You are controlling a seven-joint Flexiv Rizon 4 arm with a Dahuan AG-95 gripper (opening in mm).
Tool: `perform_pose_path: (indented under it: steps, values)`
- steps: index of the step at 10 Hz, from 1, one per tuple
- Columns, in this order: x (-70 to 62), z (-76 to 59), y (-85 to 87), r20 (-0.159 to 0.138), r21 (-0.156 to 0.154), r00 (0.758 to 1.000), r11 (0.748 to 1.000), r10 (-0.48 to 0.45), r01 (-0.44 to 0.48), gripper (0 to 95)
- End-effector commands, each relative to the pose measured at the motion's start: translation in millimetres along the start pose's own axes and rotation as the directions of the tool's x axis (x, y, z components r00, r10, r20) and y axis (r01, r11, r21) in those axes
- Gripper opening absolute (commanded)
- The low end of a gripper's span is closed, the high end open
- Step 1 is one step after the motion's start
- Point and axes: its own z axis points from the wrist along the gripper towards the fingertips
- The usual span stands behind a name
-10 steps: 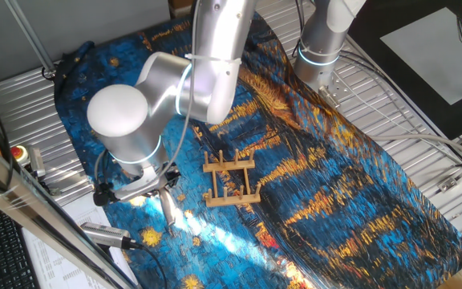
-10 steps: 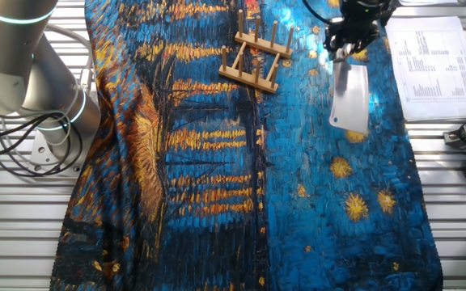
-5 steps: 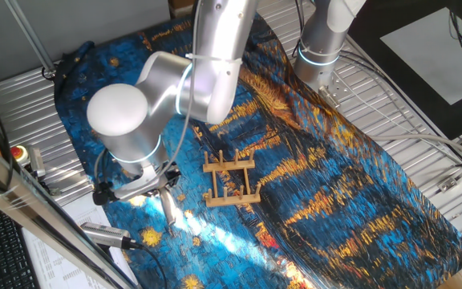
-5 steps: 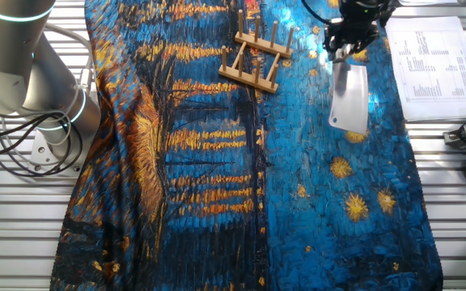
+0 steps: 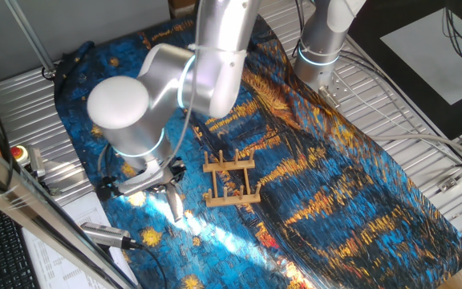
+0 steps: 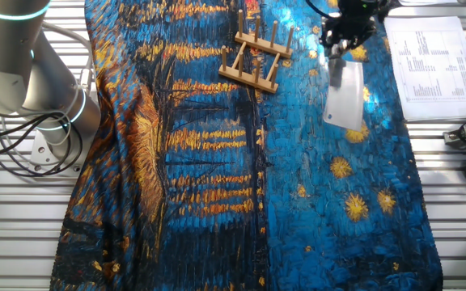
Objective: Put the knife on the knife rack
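The knife (image 6: 345, 95) has a broad dull-grey blade that hangs down from my gripper (image 6: 340, 46), which is shut on its handle; the handle itself is hidden by the fingers. In one fixed view the blade (image 5: 175, 205) shows edge-on, just below the gripper (image 5: 167, 183), above the blue cloth. The knife rack (image 5: 229, 180), light-tan wood with upright pegs, stands on the cloth a short way right of the gripper; in the other fixed view the rack (image 6: 257, 55) lies to the left of the knife.
A painted blue and orange cloth (image 6: 217, 178) covers the table. A printed paper sheet (image 6: 435, 69) lies beside the cloth's edge. A silver cylinder with a black cable (image 5: 107, 234) rests near the table front. The arm's base (image 5: 321, 56) stands at the far side.
The gripper has lifted and shifted slightly toward the rack with the knife in it. The blade now hangs a little higher and tilted.
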Motion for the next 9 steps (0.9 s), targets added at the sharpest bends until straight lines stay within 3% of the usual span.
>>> perform_pose_path:
  steps: [1, 5, 9]
  values:
    - [-10.0, -4.5, 4.7, 0.002, -0.007, 1.000, 1.000, 0.020, -0.020, 0.0]
    - [-28.8, -20.0, 19.8, -0.006, -0.008, 0.999, 0.999, 0.040, -0.040, 0.0]
    - [-29.0, -20.6, 21.7, -0.010, 0.007, 1.000, 1.000, 0.010, -0.010, 0.0]
